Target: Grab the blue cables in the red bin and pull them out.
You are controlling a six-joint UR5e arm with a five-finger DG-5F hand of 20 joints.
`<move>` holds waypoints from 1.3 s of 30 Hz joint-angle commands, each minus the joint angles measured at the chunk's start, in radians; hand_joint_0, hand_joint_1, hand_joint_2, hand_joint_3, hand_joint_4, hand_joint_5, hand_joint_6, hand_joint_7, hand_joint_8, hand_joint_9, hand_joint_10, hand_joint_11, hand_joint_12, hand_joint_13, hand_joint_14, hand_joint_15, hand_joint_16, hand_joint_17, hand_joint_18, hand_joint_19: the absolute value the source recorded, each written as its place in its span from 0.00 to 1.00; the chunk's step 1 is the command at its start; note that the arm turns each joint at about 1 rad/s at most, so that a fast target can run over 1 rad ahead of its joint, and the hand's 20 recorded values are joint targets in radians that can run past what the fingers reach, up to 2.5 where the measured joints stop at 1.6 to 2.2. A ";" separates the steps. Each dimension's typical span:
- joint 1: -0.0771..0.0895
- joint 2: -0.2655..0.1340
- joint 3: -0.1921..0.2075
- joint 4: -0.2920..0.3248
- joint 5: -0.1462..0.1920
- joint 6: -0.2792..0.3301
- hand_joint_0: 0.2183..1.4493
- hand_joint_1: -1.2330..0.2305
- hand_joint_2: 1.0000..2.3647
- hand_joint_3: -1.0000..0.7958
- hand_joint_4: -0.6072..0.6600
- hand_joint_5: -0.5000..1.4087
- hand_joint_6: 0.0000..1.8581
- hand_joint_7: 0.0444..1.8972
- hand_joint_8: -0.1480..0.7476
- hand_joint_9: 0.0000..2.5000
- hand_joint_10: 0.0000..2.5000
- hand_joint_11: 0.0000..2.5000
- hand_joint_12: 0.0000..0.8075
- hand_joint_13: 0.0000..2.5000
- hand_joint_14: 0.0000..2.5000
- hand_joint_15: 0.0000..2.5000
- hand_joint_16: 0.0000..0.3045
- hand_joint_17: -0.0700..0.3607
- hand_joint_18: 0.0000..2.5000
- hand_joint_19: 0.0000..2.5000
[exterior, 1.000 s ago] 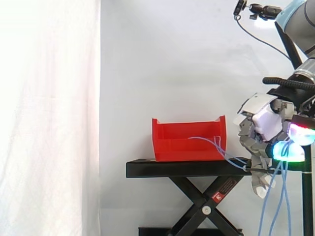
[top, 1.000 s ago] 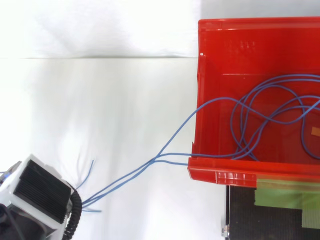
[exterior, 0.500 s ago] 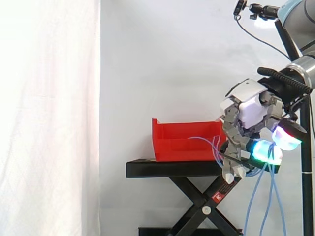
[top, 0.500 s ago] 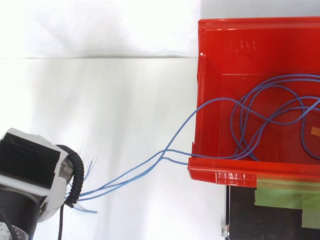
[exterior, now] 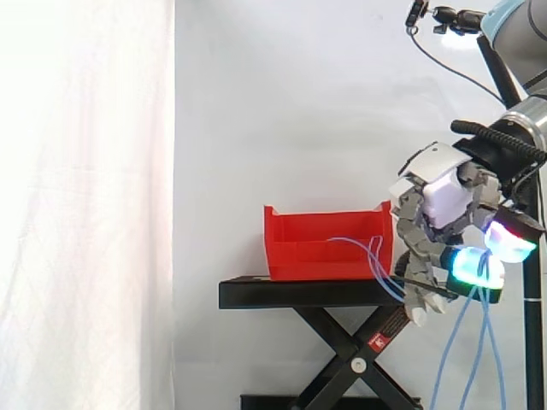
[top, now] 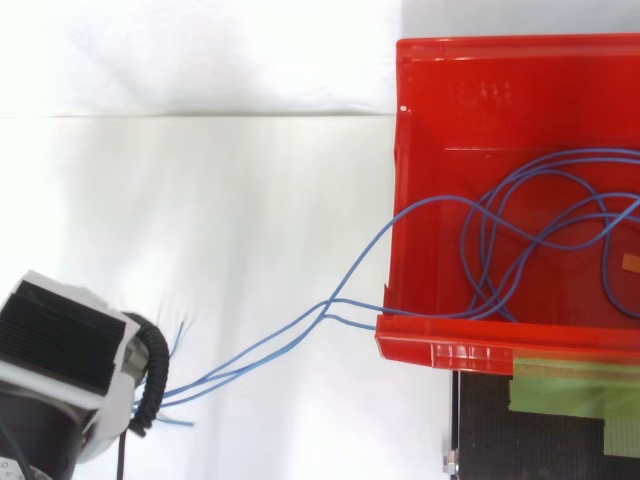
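Background: white curtain (exterior: 85, 171) hung to the left of the stand, and I saw it brightest at the left of the side view.
Stand: black scissor stand (exterior: 299, 293) carried the bin on its flat top. From above I noted a strip of green tape (top: 570, 385) on that top, just beside the bin's wall.
Bin: red bin (exterior: 316, 248) sat upright and open on the stand, with one end wall facing the hand.
Cables, inside: most of the blue cables (top: 330, 301) lay in loose, overlapping loops on the bin floor, as I read them from above.
Cables, outside: several strands left the bin over the wall on the hand's side, near one corner, and ran slack through open air to the hand. They were not taut.
Cables, ends: past the hand, the free ends hung straight down in the side view. From above I saw short loose tips fanned out beside the wrist.
Hand: I found the hand (exterior: 444, 192) to the right of the stand, apart from the bin, palm turned down and away from it and about level with the bin.
Fingers: curled inward and closed round the strands, with the thumb opposed. I logged this as a firm hold on the cables.
Pads: the pads (exterior: 466, 265) glowed cyan and green where the strands passed.
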 commanded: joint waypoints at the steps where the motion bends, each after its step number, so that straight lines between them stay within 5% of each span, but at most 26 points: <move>1: 0.001 0.000 0.000 -0.046 -0.006 0.092 0.55 0.22 0.00 0.00 0.49 0.64 0.70 0.27 0.45 0.36 0.01 0.21 0.40 0.26 0.01 0.14 0.15 0.40 0.22 0.17; 12: 0.009 0.000 0.000 -0.131 -0.062 0.315 0.56 0.22 0.00 0.00 0.50 0.64 0.71 0.27 0.45 0.38 0.01 0.27 0.38 0.31 0.01 0.19 0.15 0.40 0.26 0.20; 26: 0.013 0.000 0.000 -0.132 -0.067 0.312 0.56 0.22 0.00 0.00 0.50 0.63 0.71 0.28 0.45 0.42 0.01 0.38 0.41 0.39 0.01 0.33 0.15 0.39 0.29 0.23; 39: 0.016 0.000 0.000 -0.132 -0.067 0.281 0.56 0.22 0.00 0.00 0.50 0.63 0.71 0.27 0.42 0.51 0.00 0.61 0.40 0.50 0.01 0.57 0.15 0.40 0.35 0.30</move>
